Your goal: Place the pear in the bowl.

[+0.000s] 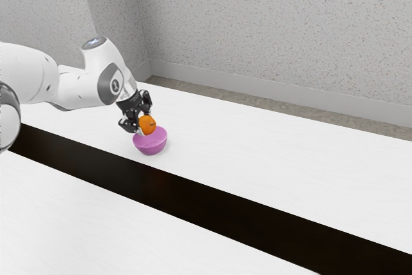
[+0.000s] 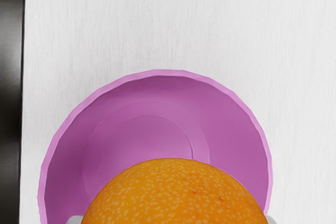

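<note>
Gripper is pinching a round orange fruit, fingers on two sides of it; pale fingertips peek out at both sides of the fruit in the wrist view. Fruit looks like an orange, round rather than pear-shaped. It is up over the bowl, held, not released. In the exterior view it overlaps the bowl's rim on the gripper side. Can't tell if it touches the bowl or how much gap is under it.

Bowl is purple-pink, upright on the white table, open side up. Wrist view looks down into it; fruit covers part of the inside, and the rest shows bare wall and a round base.

Around the bowl: long dark band runs near it, on the exterior view's lower side, with more white surface past that. Bowl sits beside the band, on white. White arm reaches to the bowl from the exterior view's left. Beyond the bowl, past the table's far edge, a brownish floor strip, then a pale baseboard and speckled grey wall, with a corner on the exterior view's left.
</note>
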Tool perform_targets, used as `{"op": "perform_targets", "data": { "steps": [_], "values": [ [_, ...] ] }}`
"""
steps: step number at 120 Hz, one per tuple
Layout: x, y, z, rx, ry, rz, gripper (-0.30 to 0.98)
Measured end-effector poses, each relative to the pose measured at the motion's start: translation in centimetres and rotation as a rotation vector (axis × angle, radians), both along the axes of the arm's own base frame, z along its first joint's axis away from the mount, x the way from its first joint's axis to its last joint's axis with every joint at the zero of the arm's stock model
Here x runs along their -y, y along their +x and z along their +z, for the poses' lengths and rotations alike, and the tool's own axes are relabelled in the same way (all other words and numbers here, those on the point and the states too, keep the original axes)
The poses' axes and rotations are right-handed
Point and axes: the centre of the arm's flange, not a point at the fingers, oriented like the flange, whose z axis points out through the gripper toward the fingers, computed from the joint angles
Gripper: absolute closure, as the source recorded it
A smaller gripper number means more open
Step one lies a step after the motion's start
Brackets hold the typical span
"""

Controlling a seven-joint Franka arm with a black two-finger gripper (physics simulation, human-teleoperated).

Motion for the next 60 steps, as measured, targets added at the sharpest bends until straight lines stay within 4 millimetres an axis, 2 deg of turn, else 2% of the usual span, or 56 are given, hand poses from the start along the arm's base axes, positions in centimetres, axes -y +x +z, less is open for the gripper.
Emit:
{"op": "perform_targets", "data": {
  "steps": [10,30,48,60],
  "values": [
    [0.0,0.1,-0.4,-0.003,0.002,-0.010,0.35],
    [0.1,0.1,-0.4,-0.001,0.004,-0.026,0.17],
    [0.4,0.1,0.0,0.004,0.008,-0.043,0.09],
    [2.2,-0.4,2.3,0.029,0.011,-0.076,0.05]
  ]
}}
